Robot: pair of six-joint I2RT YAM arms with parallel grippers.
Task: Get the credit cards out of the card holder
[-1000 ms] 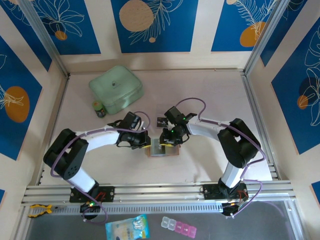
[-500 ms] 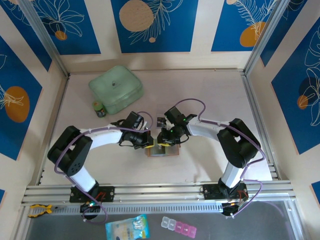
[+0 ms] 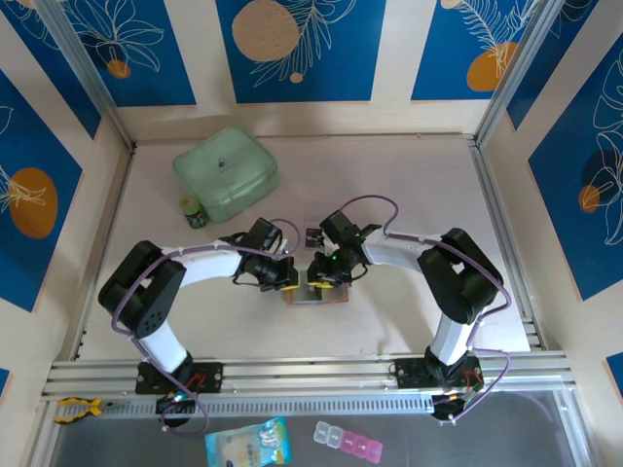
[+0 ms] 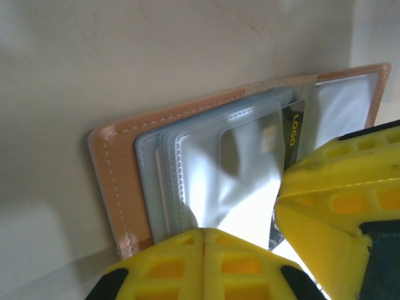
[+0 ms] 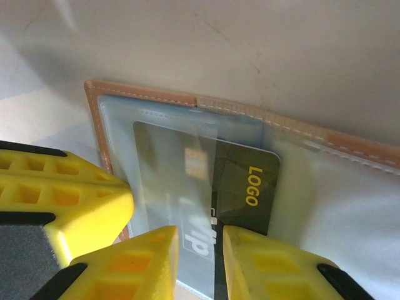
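At the far left of the tabletop (image 3: 409, 185) sat the mint case (image 3: 226, 173) with a small jar (image 3: 193, 211) just beside it, both well apart from the work. Nearer the middle, the left arm (image 3: 209, 265) reached in to the holder (image 3: 316, 296), which lay open and flat at the centre between the two arms. The left jaws were almost closed, pinching the clear sleeves (image 4: 237, 175) of the holder's left half. We took this as pinning it in place.

In the left half, a dark card (image 5: 247, 181) lay partly slid out of its sleeve, its printed end bare. The right arm (image 3: 399, 251) came in from the other side. The right jaws stood part open, a clear gap between them, tips on the card's near edge. They were not yet pinching it.

We judged the step to be working the first card free. The next move called for a steady draw along the sleeve while the left side held firm.

Against a second earlier, the left arm's elbow had swung inward and its wrist had crept closer to the holder. The right wrist had edged slightly left, and the holder had not moved.
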